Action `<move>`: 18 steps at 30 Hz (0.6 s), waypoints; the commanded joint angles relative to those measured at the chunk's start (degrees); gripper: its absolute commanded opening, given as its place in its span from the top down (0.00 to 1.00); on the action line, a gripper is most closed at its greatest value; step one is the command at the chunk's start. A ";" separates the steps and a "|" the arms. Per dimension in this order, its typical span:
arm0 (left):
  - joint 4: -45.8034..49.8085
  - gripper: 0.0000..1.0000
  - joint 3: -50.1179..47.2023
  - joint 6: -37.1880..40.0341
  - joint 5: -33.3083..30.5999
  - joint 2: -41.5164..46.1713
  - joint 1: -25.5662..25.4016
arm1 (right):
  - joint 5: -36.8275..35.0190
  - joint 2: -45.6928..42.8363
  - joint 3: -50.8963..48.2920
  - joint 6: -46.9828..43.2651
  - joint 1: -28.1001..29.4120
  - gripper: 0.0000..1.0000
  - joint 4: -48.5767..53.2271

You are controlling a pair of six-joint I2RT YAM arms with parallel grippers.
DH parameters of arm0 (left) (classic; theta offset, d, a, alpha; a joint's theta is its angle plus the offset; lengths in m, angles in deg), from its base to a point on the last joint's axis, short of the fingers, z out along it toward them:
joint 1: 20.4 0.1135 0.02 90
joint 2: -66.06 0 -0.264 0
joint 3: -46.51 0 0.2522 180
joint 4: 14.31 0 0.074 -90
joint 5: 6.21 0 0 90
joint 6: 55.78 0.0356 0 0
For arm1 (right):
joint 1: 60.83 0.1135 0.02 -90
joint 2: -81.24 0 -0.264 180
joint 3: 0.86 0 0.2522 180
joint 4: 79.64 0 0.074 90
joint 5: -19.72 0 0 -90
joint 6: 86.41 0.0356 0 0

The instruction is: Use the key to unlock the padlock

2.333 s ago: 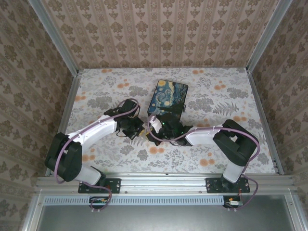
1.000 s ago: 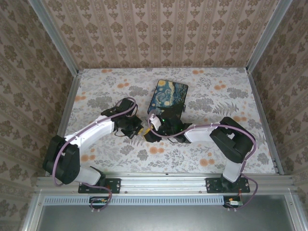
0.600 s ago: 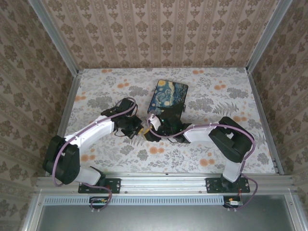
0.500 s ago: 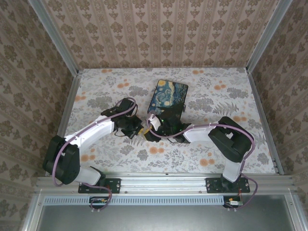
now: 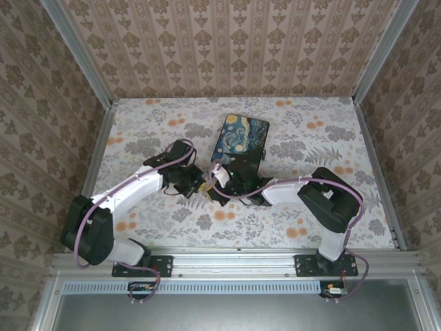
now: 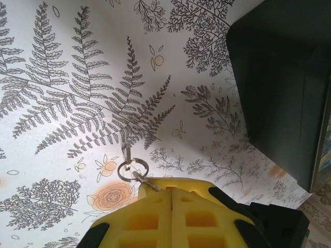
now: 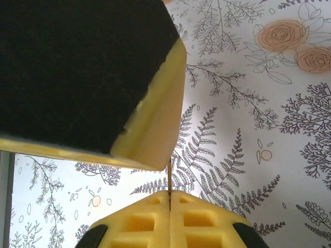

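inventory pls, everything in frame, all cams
table: 1, white floral cloth, floor of the cell
walls: 3, beige patterned wallpaper, around the table
box: 1, black sides, blue-and-yellow swirl lid, centre-back of the table
rail: 1, silver, near edge by the arm bases
keyring: 1, silver, sticking out past the left fingertips, one tab pinched between them
strip: 1, thin brass-coloured metal seen edge-on, pinched in the right fingers; may be a key, can't tell
left arm, right arm: 2, black and white, purple cables, meeting just in front of the box
left gripper: 1, yellow fingers, shut on the keyring
right gripper: 1, yellow fingers, shut on the strip
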 commanded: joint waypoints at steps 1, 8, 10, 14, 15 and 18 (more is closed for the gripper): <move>1.18 0.90 -0.20 1.16 -0.34 1.48 1.45 | 2.71 -0.21 -0.14 0.39 -0.55 1.00 -0.71; 0.17 0.72 0.77 18.57 3.46 2.71 8.49 | 10.11 -2.45 1.24 0.28 -2.09 1.00 6.50; -2.11 0.73 0.02 25.24 7.73 2.15 10.36 | 12.69 -3.42 2.51 -0.21 -2.67 1.00 10.69; -5.27 0.77 0.87 36.37 10.59 1.73 9.80 | 16.64 -5.39 2.93 1.89 -4.60 1.00 14.64; -5.81 0.78 1.60 38.56 9.93 2.01 9.19 | 17.08 -6.09 2.93 2.60 -5.16 1.00 15.53; -8.64 0.78 3.52 44.43 10.90 2.00 8.22 | 19.02 -7.79 3.68 3.68 -6.46 1.00 19.48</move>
